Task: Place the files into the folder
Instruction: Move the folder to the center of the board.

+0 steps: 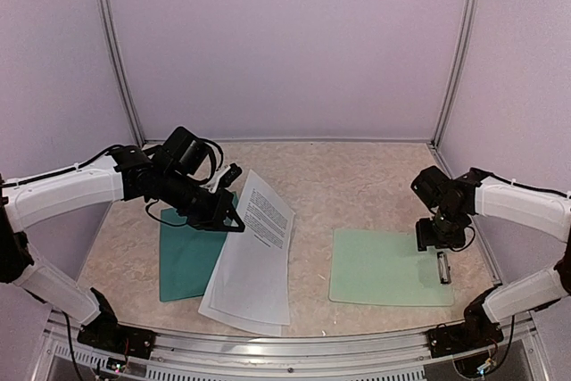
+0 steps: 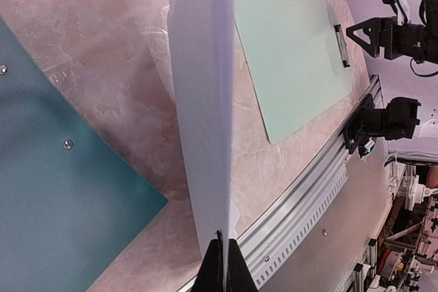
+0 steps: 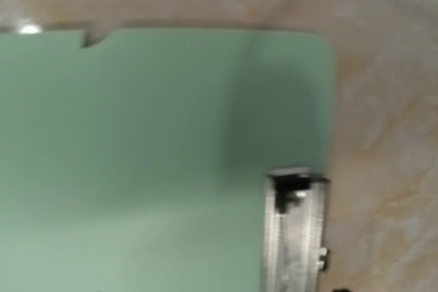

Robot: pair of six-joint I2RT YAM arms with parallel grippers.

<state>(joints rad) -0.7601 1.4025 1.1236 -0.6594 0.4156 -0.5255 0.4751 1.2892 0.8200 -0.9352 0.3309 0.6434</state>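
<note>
The files are white printed sheets hanging slanted left of the table's middle, held up by their far left edge. My left gripper is shut on that edge. In the left wrist view the files show nearly edge-on, running up from the pinched black fingertips. The dark teal folder lies flat on the table, beside the sheets, and also shows as the folder to the left. My right gripper hovers over the far right corner of a mint clipboard; its fingers are out of its own wrist view.
The pale mint clipboard lies at the right, its metal clip along the right edge. The right wrist view, blurred, shows the clipboard and clip close up. The table's metal front rail runs just beyond the sheets.
</note>
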